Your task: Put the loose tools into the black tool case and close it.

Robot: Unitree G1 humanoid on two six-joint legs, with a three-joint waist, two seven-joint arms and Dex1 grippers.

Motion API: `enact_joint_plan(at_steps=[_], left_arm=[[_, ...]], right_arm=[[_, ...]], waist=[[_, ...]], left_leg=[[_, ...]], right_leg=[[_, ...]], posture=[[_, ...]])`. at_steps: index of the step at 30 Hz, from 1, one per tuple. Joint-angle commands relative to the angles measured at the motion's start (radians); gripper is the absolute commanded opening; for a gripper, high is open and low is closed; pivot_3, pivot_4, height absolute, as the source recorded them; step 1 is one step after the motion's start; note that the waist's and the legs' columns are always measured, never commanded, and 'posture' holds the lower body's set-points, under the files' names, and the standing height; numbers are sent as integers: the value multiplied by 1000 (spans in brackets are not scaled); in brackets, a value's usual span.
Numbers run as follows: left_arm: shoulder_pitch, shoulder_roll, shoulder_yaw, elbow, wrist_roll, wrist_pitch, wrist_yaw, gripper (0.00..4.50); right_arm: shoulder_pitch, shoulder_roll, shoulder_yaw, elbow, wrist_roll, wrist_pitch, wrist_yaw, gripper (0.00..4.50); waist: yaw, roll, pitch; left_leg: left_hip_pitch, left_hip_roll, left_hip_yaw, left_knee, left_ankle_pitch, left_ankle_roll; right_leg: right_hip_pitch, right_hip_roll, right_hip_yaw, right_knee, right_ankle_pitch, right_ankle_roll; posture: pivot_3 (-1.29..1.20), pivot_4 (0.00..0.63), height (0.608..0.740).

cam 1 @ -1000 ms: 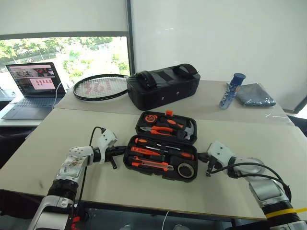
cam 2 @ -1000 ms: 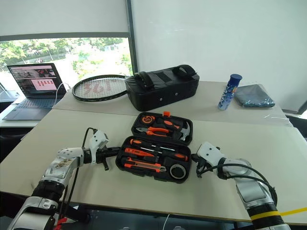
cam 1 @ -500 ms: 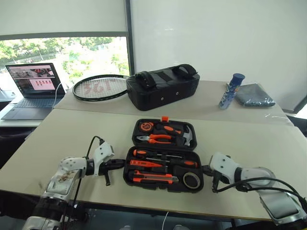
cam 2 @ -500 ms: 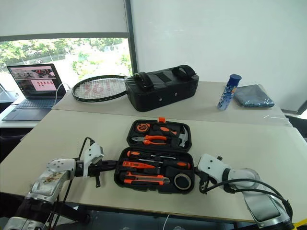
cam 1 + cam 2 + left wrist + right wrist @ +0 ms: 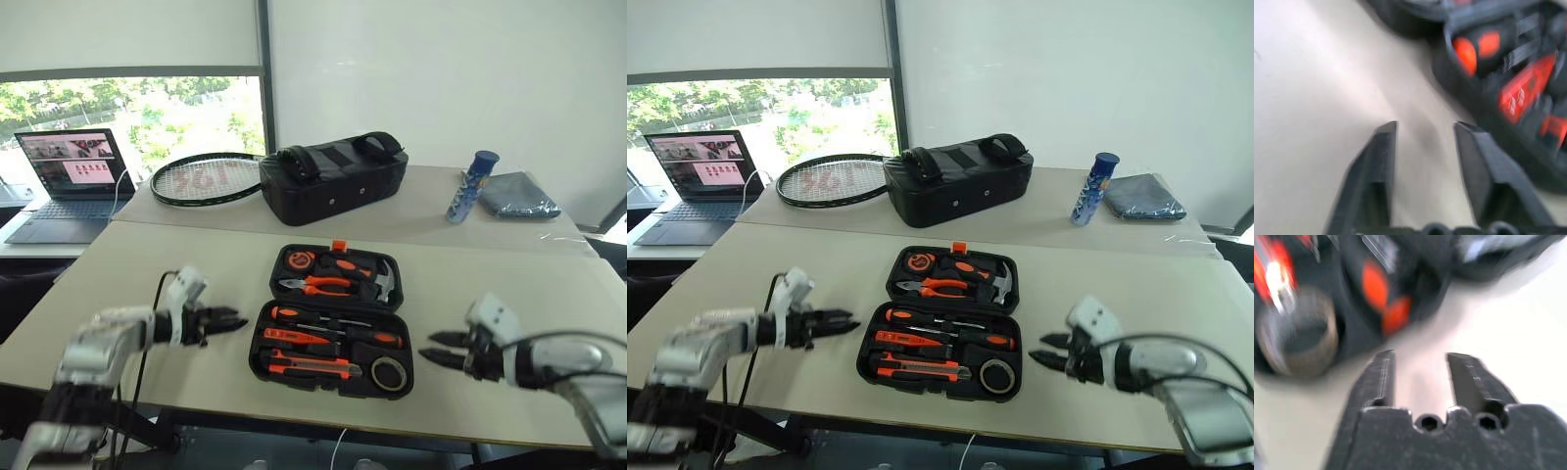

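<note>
The black tool case (image 5: 323, 376) lies open on the near table, its lid (image 5: 284, 257) flat on the far side. In the near half sit the loose tools: an orange-and-black utility knife (image 5: 309, 363), screwdrivers (image 5: 299, 336) and a black tape roll (image 5: 390, 372). My left gripper (image 5: 238, 319) hovers open just left of the case, pointing at it. At the case's right end my right gripper (image 5: 428, 346) is open too, and also points at the case. Both hold nothing. The wrist views show spread fingers (image 5: 1378, 161) (image 5: 1378, 377) over bare table beside the case.
Pliers (image 5: 318, 286), a hammer (image 5: 385, 279) and a tape measure (image 5: 306, 259) sit in the lid. On the far table are a black fabric bag (image 5: 333, 176), a racket (image 5: 206, 178), a blue bottle (image 5: 473, 186) and a grey cloth (image 5: 519, 194); a laptop sits on a separate white surface to the left.
Both grippers were shut and low beside the case's ends. They have opened, rolled and risen off the table, and the right one has drawn back from the case.
</note>
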Motion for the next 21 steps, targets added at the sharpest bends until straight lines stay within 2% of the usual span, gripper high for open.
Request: enact_joint_plan(at_steps=[1,2,4,8,13,18,20,21], left_arm=[[-118,-34,-14,49,-27,182,73,3801],[-174,-66,-11,96,-15,224,121,4246],[-246,-111,-21,161,11,250,184,4246],[-305,-144,-102,226,57,234,218,4246],[-367,-205,-109,334,104,175,282,4246],[-393,-219,-120,376,125,154,288,4246],[-397,-220,-131,376,130,159,279,4268],[-398,-218,-139,375,134,159,271,4005]], right_arm=[[-169,15,-10,31,69,383,-115,3553],[-245,56,-21,80,72,463,-150,3989],[-365,120,-34,168,56,581,-213,3989],[-512,213,-40,332,-13,612,-358,3989],[-593,246,3,441,-69,611,-445,3989],[-622,245,53,493,-92,608,-469,3989],[-626,236,85,501,-95,608,-468,3491],[-626,232,98,502,-96,608,-466,3355]], waist=[[-5,0,0],[-7,0,0],[-8,0,0],[-14,0,0],[-12,0,0],[-7,0,0],[-9,0,0],[-11,0,0]], left_leg=[[3,0,0,-1,0,0],[4,0,1,-2,0,0],[1,-1,1,-2,0,0],[-5,-2,1,-4,0,0],[-19,-3,1,-2,0,-1],[-19,-4,2,-2,0,-1],[-19,-4,2,-2,0,-1],[-19,-4,2,-2,0,-1]], right_leg=[[3,0,0,0,0,0],[4,0,0,-2,0,0],[0,-1,0,-1,0,0],[-7,-1,1,0,0,-1],[-23,-4,1,5,1,-1],[-23,-4,1,8,1,-1],[-23,-4,1,6,1,-1],[-23,-4,1,6,1,-1]], posture=[[0,150,740],[0,150,740],[0,150,740],[0,150,740],[0,150,740],[0,150,740],[0,150,740],[0,150,740]])
